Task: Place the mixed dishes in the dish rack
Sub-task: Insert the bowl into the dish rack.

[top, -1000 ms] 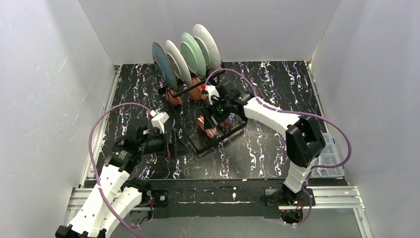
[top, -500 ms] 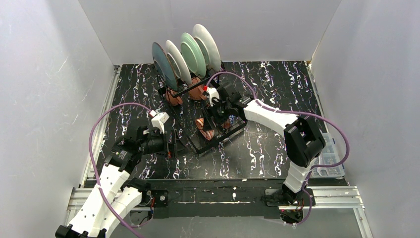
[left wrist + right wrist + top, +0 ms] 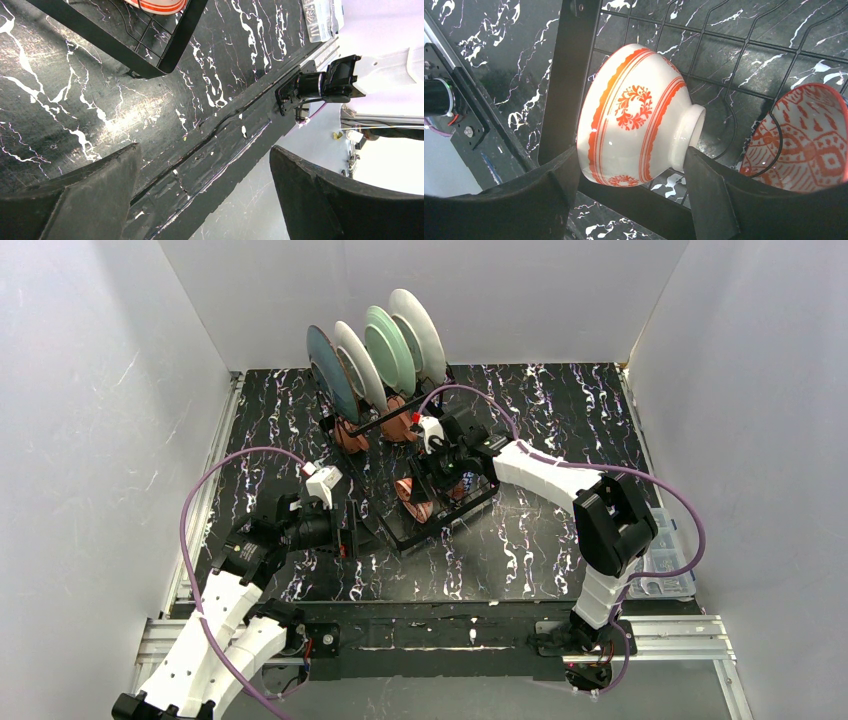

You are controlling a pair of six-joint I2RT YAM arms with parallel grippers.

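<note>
Plates [image 3: 388,348] racked; right tool [image 3: 631,164] pinches a bowl [image 3: 634,120] over the dish rack [image 3: 572,65], seemingly the last piece; left tool [image 3: 204,156] spread, empty.

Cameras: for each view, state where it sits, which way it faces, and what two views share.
Top external: above and behind, looking down on the table; left arm, right arm, dish rack, plates.
Left wrist: on the left arm, facing the table's near edge; open left gripper.
Right wrist: facing down into the rack; right gripper clasping a red-patterned bowl.
Shared: top external shows that bowl too.
</note>
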